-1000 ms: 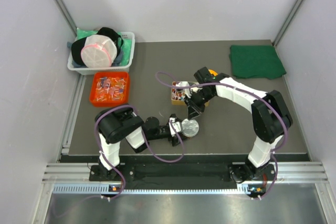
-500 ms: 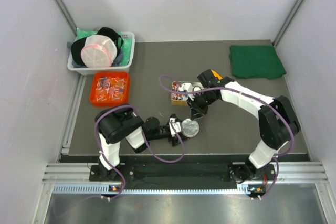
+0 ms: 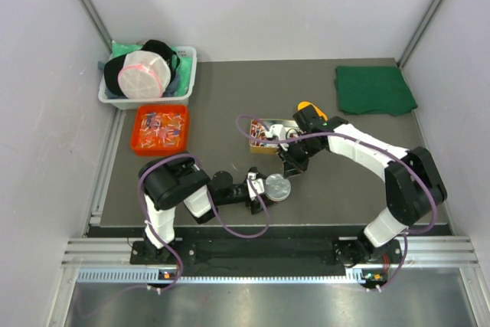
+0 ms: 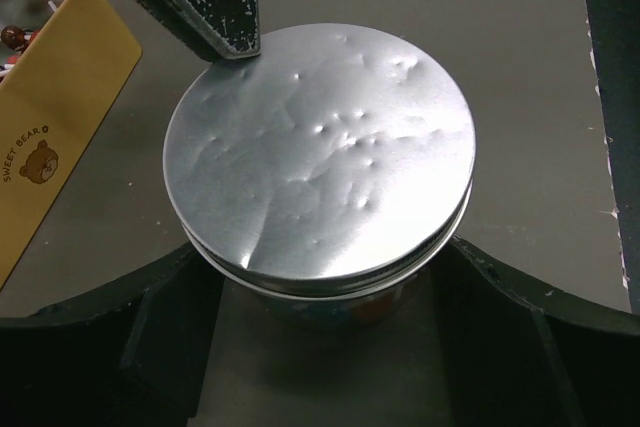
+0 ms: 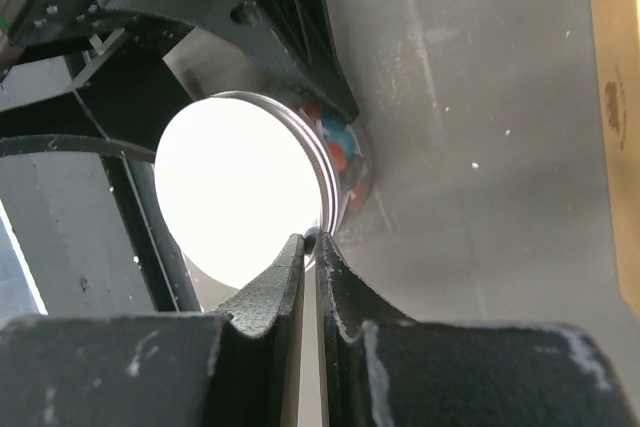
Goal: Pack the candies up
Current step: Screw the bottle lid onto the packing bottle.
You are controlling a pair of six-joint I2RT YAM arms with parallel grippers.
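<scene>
Here we are over the table (image 3: 230,89), and the action is dead centre. The jar (image 5: 342,169) stands upright just off the 6 o'clock side of the yellow tin (image 4: 50,147), the one with the little bear and "SWEET BEAR" on its wall. The silver lid (image 4: 320,147), dimpled and flat, sits on top of the jar.

The left gripper (image 3: 268,188) comes in from 9 o'clock, jaws spread wide and hugging the jar on both sides: it is pinching the jar by its wall. The right gripper (image 5: 310,242) reaches in from the 1 o'clock side with its fingers pressed together, only a hairline slit between them. Its tips are right at the rim of the lid, at about 11 o'clock in the left wrist view. Whether they nip anything there, I cannot tell.

And the candies (image 5: 335,142)? Red and blue wrappers show through the glass just under the lid. More lie in the yellow tin, and another batch fills the orange tray (image 3: 135,132) out at 9 o'clock from the tin.

Round the edges, a white basket (image 3: 187,82) of odds and ends sits at 12 o'clock from the tray. A folded green cloth (image 3: 374,89) lies well apart at 2 o'clock on the table
</scene>
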